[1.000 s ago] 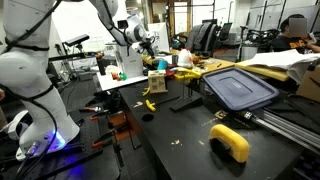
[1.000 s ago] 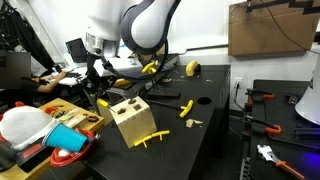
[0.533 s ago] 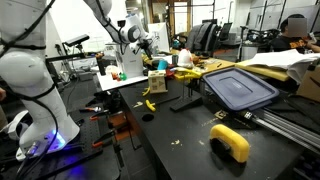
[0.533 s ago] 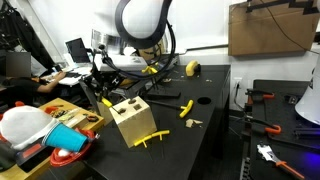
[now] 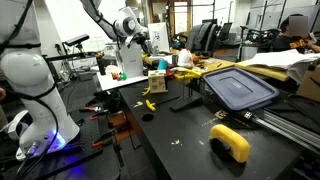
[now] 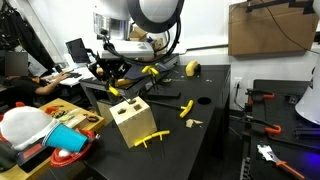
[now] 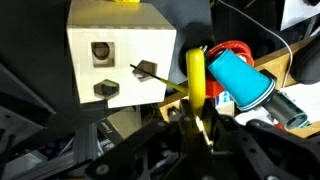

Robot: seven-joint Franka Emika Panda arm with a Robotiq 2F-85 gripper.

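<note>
Tool [image 7: 197, 120] higher above holed wooden box [image 7: 115, 60], yellow stick [image 7: 196, 75] in its pinch.

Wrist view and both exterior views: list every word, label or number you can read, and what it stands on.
None can be read. The wooden box, blue cup and yellow block show no print; any print on the cardboard box is too small to tell.

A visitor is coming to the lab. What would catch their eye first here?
In the wrist view, the gripper clamps a yellow piece close by a cream block with shaped holes. A blue cup lies beside that block. In an exterior view, a blue lid stands out on the black table.
</note>
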